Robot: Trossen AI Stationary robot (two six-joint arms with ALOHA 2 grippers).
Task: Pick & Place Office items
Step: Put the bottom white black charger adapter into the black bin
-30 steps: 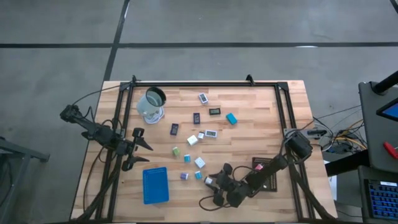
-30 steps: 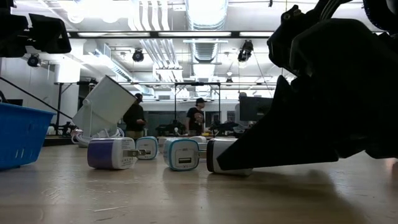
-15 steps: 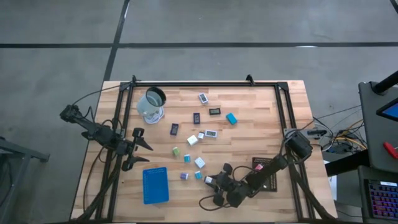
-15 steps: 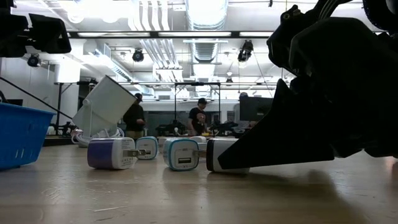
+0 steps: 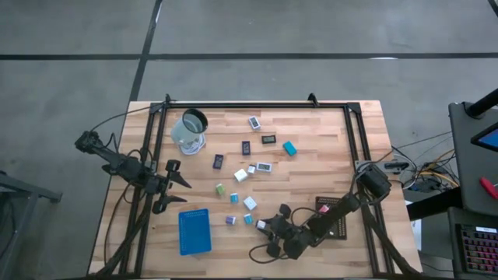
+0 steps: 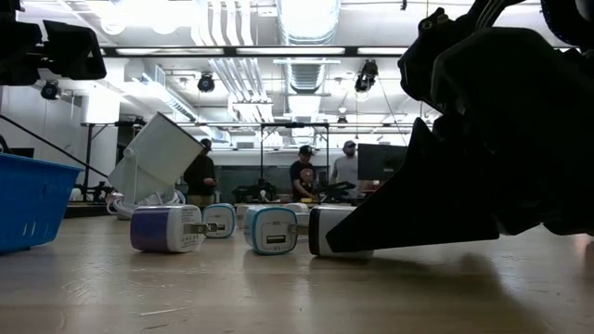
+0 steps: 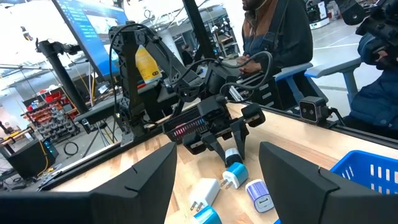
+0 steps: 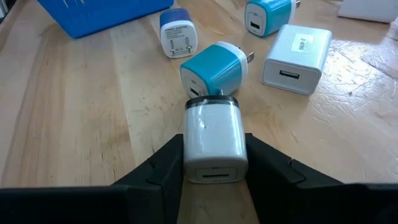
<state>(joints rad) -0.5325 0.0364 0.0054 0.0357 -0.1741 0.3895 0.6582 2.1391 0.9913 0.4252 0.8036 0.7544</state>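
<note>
Concrete floor surrounds the pale wooden tabletop (image 5: 311,132); people stand in the workshop beyond; office items (image 5: 241,175) lie scattered mid-tabletop; right hand (image 8: 213,163) pinches a white block (image 8: 214,140) near the front edge; left hand (image 5: 177,183) hangs open.

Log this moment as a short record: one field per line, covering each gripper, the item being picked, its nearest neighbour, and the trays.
right gripper: low at the table's near edge, fingers closed on the white charger
nearest neighbour: teal charger, touching the white charger's far end
left gripper: open, waiting at the table's left side
blue tray: near left part of table
black tray: under the right arm, mostly hidden
</note>
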